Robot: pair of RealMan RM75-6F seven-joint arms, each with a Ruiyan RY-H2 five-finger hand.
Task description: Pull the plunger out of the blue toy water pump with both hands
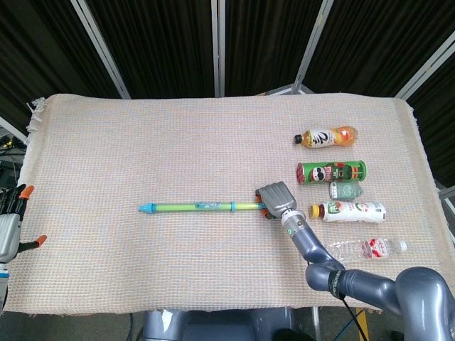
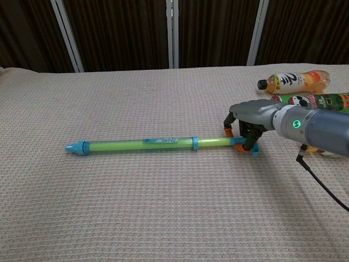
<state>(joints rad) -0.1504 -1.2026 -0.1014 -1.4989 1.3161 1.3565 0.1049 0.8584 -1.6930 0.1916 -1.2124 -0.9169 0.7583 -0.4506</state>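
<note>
Table (image 1: 142,142): covered with woven cloth.
Water pump (image 1: 206,207) (image 2: 147,143): lies flat, mid-table, tip pointing left.
Right hand (image 1: 276,197) (image 2: 246,121): fingers curled down around pump's handle end.
Left hand (image 1: 8,227): at left table edge, fingers spread, holding nothing.
Bottles, can: 5 items, right side.

dark curtains (image 1: 163,42) behind cloth-covered table (image 1: 142,142)
</note>
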